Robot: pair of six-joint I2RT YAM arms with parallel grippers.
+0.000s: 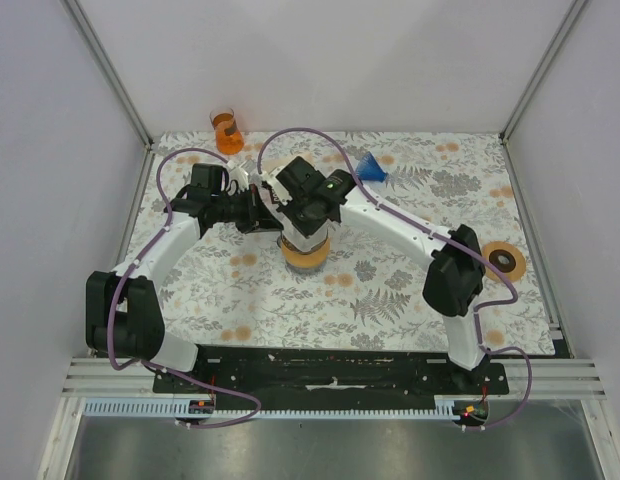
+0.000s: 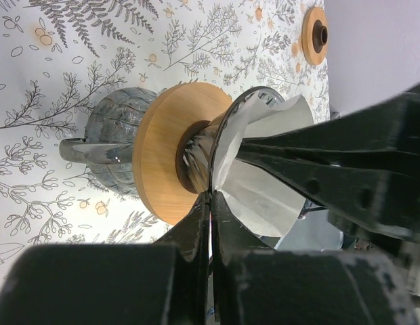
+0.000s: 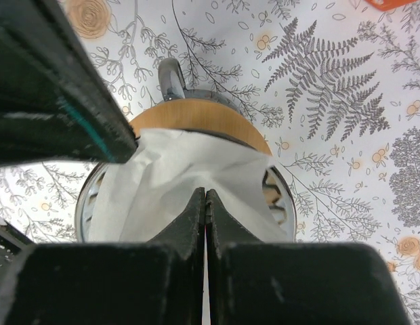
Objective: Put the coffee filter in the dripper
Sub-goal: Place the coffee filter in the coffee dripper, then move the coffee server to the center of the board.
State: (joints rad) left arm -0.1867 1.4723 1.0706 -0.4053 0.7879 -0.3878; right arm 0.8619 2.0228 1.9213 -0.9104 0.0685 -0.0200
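a: where is the coffee filter (image 3: 166, 186) right now?
b: in the mouth of the dripper (image 2: 162, 145), but not seated. it stands as a creased white cone with its top edge above the glass rim. the dripper's wooden collar rests on a ribbed glass cup (image 2: 108, 145) in the middle of the bench (image 1: 390, 290).
a: and the jaws?
b: both pairs are closed. the right jaws press on the paper from inside the open filter. the left jaws are shut at the rim, where paper meets glass. they look to grip the rim, though i cannot tell whether paper is caught in there too.
a: so what could go wrong?
b: three things, i think. if the right jaws swing while inside the filter, the paper is pushed askew or tears. if they press down at a slant, the filter crumples against one wall rather than lying on the ribs. and the dripper only rests on the cup, so a sideways tug from either arm could tip it off or slide the cup.
a: the arms look crowded too.
b: yes, both wrists sit close together over the dripper, so a careless retreat could knock one into the other.
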